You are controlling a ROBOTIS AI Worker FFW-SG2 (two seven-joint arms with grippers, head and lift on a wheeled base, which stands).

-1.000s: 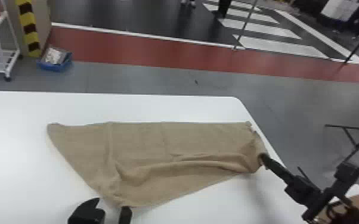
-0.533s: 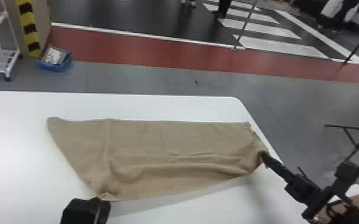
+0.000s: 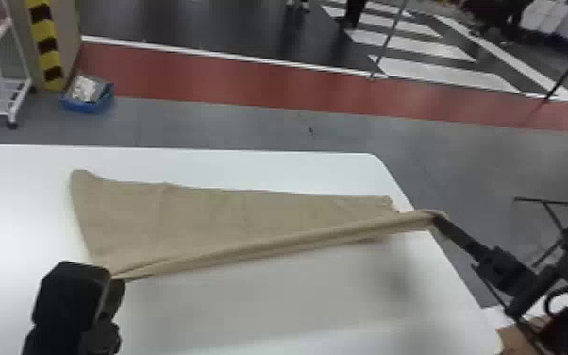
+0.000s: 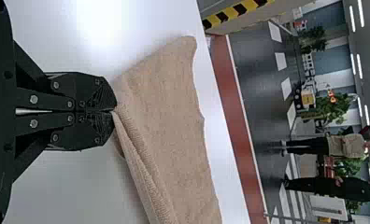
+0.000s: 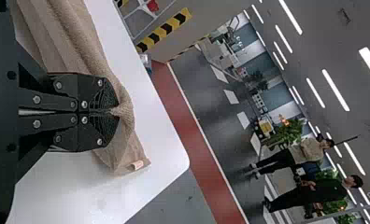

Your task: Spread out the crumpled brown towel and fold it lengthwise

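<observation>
Table (image 3: 259, 311): white, bare between the near side and the stretched cloth, and what a tug-of-war we have across it!
Left gripper (image 4: 114, 110): closed on a corner of the brown towel (image 3: 193, 212), over the table's near part; that's a small bite, and a hard tug could pop it free.
Right gripper (image 5: 115, 111): clamped on cloth too, by the table's right edge, fabric bunched at the tips (hardly a tidy pinch), so this end may fold crooked.
Towel: near edge drawn into a ropy band between the grippers, the rest spread toward the table's far side, lengthwise fold not made; uneven pull, I'd say, would twist that band and crease the fold.
Far left corner (image 3: 81, 177): near the table's far side, pinned by nothing visible; tension might drag it inward.
Tag (image 5: 136, 165): at the towel's end, by the table's right edge; it could tuck under and leave a lump.
Blue bin (image 3: 87, 101): on the floor beyond the table, no threat.
</observation>
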